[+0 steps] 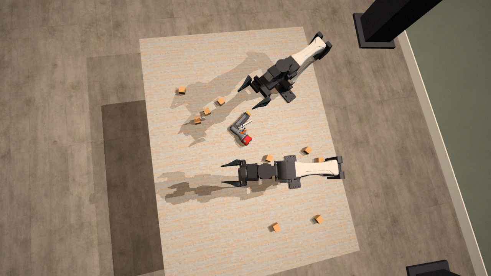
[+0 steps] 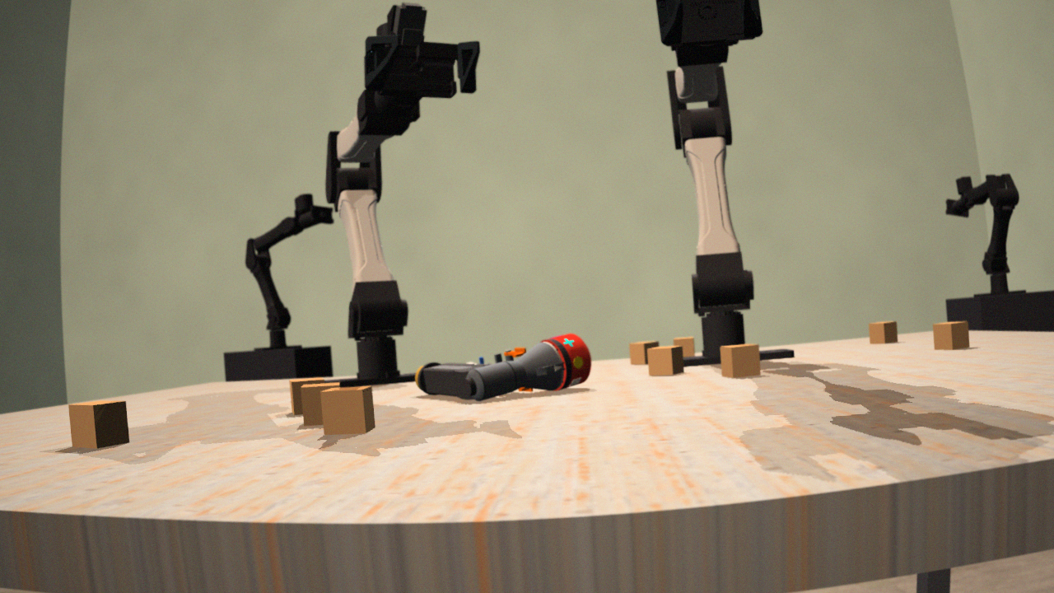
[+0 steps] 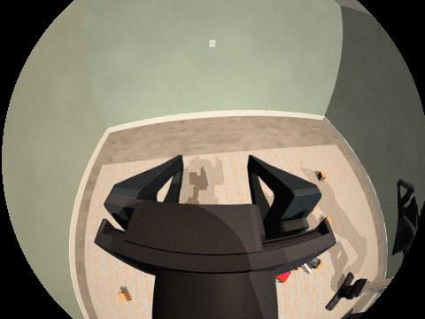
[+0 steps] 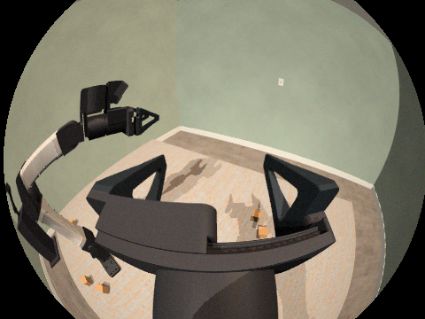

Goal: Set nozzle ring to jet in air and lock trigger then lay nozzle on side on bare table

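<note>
The grey hose nozzle point(image 1: 236, 129) point(image 2: 490, 380) lies on its side on the table point(image 1: 206, 240) point(image 2: 737, 442); part of it shows in the left wrist view point(image 3: 315, 263). Its red spray ring point(image 1: 247, 139) point(image 2: 583, 349) shows a cyan plus point(image 2: 568, 342) and a yellow disc point(image 2: 577, 362); which symbol meets the white arrow cannot be told. Orange lock levers point(image 1: 243, 131) point(image 2: 515, 352) and a white trigger point(image 1: 247, 124) show. My left gripper point(image 1: 221, 174) point(image 3: 215, 160) is partly open and empty, beside and above the nozzle. My right gripper point(image 1: 245, 100) point(image 4: 214, 159) is wide open and empty, high above the table near the handle end.
Several orange cubes are scattered on the table: one point(image 1: 221, 101) is among a group beyond the handle, one point(image 1: 268, 158) lies near the left arm, and one point(image 1: 275, 227) lies farther off. The arm bases stand along one table edge.
</note>
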`<move>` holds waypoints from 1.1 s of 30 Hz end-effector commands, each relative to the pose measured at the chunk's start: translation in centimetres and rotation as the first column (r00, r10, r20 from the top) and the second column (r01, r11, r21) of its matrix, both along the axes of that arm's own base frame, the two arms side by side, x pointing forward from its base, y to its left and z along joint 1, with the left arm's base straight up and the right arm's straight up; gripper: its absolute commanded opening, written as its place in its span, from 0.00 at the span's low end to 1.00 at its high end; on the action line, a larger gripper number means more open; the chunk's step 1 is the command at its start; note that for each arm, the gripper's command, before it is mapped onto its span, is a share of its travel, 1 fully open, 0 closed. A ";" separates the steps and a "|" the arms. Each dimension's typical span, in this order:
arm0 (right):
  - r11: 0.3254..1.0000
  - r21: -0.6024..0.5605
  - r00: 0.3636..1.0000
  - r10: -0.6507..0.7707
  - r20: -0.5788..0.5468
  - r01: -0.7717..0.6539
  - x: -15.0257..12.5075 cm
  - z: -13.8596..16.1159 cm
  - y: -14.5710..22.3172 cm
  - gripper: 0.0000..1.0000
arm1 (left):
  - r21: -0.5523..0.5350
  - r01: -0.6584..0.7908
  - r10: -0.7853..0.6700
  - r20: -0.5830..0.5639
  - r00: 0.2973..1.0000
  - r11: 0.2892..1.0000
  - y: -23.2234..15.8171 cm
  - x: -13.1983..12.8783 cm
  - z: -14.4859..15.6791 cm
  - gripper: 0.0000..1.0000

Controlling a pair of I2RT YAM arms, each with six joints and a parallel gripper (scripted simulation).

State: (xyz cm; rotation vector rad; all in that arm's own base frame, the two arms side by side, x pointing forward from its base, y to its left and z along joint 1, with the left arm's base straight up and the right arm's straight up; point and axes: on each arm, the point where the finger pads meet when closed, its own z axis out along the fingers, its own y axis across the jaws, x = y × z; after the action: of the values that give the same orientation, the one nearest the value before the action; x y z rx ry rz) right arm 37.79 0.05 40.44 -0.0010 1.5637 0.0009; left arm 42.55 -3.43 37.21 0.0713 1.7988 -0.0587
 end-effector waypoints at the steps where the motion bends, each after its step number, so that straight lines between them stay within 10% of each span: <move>1: 1.000 -0.008 1.000 0.005 0.015 -0.005 0.1 0.4 0.0 1.00 | -0.013 -0.035 0.037 0.187 0.982 0.999 1.8 -1.8 3.8 0.64; 20: 1.000 -0.008 1.000 0.005 0.015 -0.005 0.1 0.4 0.0 1.00 | -0.023 -0.073 0.077 0.284 0.956 0.997 3.2 -4.9 5.3 0.64; 21: 1.000 -0.008 1.000 0.005 0.015 -0.005 0.1 0.4 0.0 0.78 | -0.022 -0.073 0.077 0.280 0.957 0.997 3.2 -4.8 5.2 0.64; 30: 1.000 -0.007 1.000 0.005 0.015 -0.005 0.1 0.4 0.0 0.78 | -0.022 -0.073 0.077 0.280 0.957 0.997 3.2 -4.8 5.2 0.64; 33: 1.000 -0.016 0.995 0.006 -0.104 -0.007 1.1 -3.7 -0.2 0.78 | -0.022 -0.073 0.077 0.280 0.957 0.997 3.2 -4.8 5.2 0.64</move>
State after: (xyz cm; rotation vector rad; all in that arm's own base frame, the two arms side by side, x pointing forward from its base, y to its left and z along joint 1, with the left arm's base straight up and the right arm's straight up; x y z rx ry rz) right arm 37.94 -0.01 39.72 -0.0028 1.5843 -0.0007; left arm 37.87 0.14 40.22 -0.0025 1.5697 0.0028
